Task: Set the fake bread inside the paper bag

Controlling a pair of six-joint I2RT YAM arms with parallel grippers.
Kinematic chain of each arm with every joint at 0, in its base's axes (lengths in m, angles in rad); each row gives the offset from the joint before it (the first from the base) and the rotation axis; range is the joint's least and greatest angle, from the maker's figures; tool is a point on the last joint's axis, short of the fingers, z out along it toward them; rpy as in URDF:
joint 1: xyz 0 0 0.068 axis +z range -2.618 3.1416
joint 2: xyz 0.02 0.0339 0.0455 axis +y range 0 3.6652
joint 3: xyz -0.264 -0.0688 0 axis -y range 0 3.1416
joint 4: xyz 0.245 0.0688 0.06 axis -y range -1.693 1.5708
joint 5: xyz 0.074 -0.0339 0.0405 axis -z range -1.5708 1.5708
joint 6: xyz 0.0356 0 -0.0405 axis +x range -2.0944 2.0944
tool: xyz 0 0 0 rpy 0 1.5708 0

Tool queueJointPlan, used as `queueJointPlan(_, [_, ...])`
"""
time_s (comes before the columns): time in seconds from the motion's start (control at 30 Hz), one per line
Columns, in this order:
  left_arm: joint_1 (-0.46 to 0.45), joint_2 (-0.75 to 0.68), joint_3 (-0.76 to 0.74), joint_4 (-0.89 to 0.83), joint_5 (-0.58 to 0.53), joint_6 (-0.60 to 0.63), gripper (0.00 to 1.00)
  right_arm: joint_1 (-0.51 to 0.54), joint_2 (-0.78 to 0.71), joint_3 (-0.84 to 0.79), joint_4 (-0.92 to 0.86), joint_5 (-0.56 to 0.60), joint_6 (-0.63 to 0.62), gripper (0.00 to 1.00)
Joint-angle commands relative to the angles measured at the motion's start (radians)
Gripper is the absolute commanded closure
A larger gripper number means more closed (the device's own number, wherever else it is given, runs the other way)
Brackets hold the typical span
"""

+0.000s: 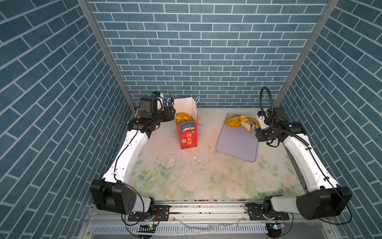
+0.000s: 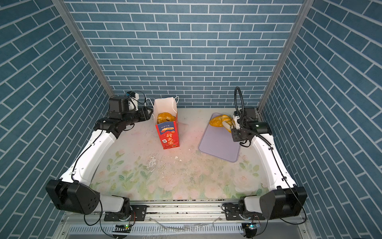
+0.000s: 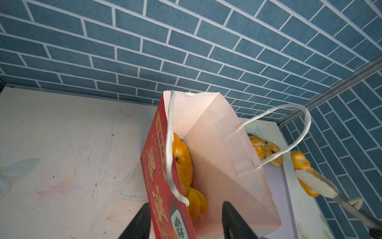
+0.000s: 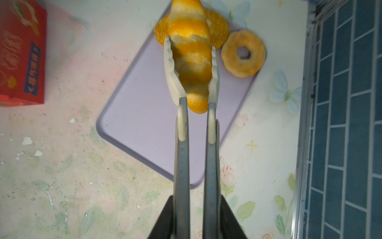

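Croissant (image 4: pixel 192 55) between tongs (image 4: pixel 182 165), beyond right jaws

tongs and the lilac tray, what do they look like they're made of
The tongs: the arms look like brushed metal, grey with a dull sheen. Their scalloped cream tips look like plastic or silicone, with a matte finish. The lilac tray: probably plastic or silicone, going by its one even matte colour, rounded corners and moulded raised rim.

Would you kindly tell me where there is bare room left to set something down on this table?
The near half of the lilac tray is bare, as is the floral table between paper bag and tray and all across the front. Crowded: the tray's far end, with bun, doughnut and the tongs holding a croissant.
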Motion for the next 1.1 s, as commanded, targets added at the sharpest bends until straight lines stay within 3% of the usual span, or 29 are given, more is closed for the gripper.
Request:
queueJointPlan(0.0, [-0.008, -0.002, -0.014, 0.025, -0.004, -0.007, 0.43, 0.050, -0.050, 0.097, 0.061, -0.035, 0.050, 0.81])
queueJointPlan(0.23, [-0.020, 0.010, -0.023, 0.029, -0.013, -0.007, 0.42, 0.178, 0.030, 0.338, 0.143, -0.150, 0.051, 0.81])
queueJointPlan(0.57, [0.002, -0.005, -0.082, 0.105, 0.006, -0.059, 0.42, 0.462, 0.308, 0.714, 0.101, -0.143, -0.056, 0.81])
queueJointPlan(0.77, [0.002, -0.038, -0.083, 0.074, -0.065, -0.034, 0.42, 0.558, 0.428, 0.773, 0.071, -0.064, -0.120, 0.80])
queueJointPlan(0.93, [0.002, -0.053, -0.089, 0.059, -0.076, -0.025, 0.41, 0.577, 0.466, 0.763, 0.054, -0.032, -0.110, 0.79])
queueJointPlan(1.07, [0.002, -0.051, -0.092, 0.062, -0.072, -0.026, 0.41, 0.588, 0.473, 0.732, 0.058, -0.039, -0.110, 0.68])
